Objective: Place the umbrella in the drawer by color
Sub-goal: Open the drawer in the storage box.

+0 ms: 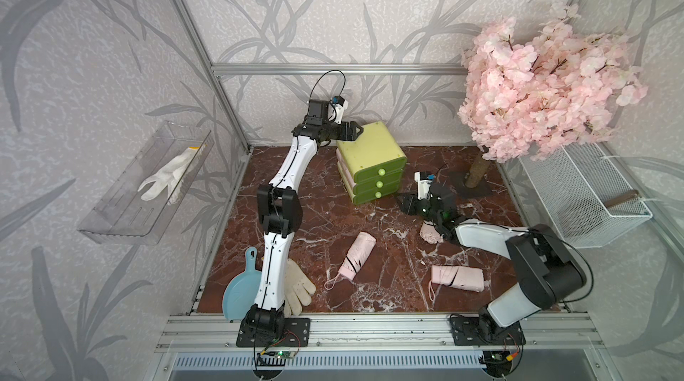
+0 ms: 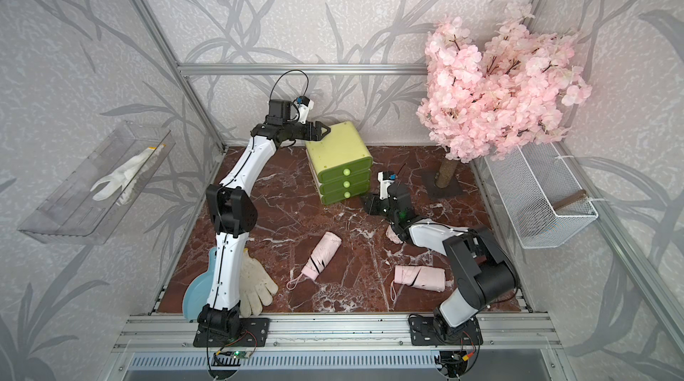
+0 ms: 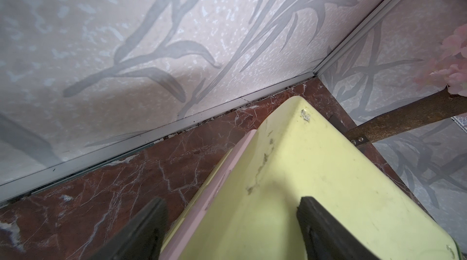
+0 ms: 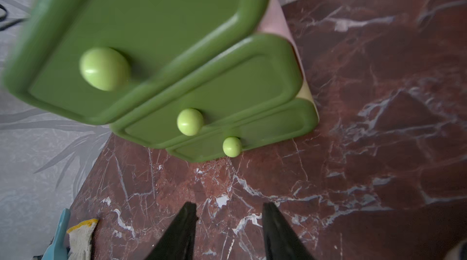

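1. catching the right gripper (image 4: 228, 207) low before the chest of drawers (image 1: 370, 149), jaws partly apart, empty.
2. facing its knobs (image 4: 190, 121) dead ahead, just apart; clearly the nearer arm.
3. finding the left gripper (image 3: 231, 202) spread wide over the chest's rear top corner, clamping nothing.
4. noting two folded pink umbrellas (image 1: 355, 255) flat on the marble table (image 1: 325, 220), nearer the arm bases.

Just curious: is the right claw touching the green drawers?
Apart. The right wrist view shows bare marble between the right gripper and the drawer.
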Robot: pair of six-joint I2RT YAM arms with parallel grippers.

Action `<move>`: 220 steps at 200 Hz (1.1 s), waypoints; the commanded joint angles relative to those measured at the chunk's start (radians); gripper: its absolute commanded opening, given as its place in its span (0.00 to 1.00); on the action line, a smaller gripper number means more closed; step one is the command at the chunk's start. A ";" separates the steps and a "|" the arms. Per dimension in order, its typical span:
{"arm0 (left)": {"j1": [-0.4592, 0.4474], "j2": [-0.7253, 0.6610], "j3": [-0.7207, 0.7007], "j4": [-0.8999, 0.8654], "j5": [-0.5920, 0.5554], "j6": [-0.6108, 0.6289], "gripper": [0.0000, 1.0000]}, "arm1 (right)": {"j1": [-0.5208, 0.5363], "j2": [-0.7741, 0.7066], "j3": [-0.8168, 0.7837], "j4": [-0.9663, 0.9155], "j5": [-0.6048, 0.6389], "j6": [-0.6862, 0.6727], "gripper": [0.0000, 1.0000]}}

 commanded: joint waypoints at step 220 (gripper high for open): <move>-0.036 -0.012 -0.062 -0.147 -0.026 0.011 0.83 | 0.058 0.452 0.173 0.471 0.003 0.181 0.12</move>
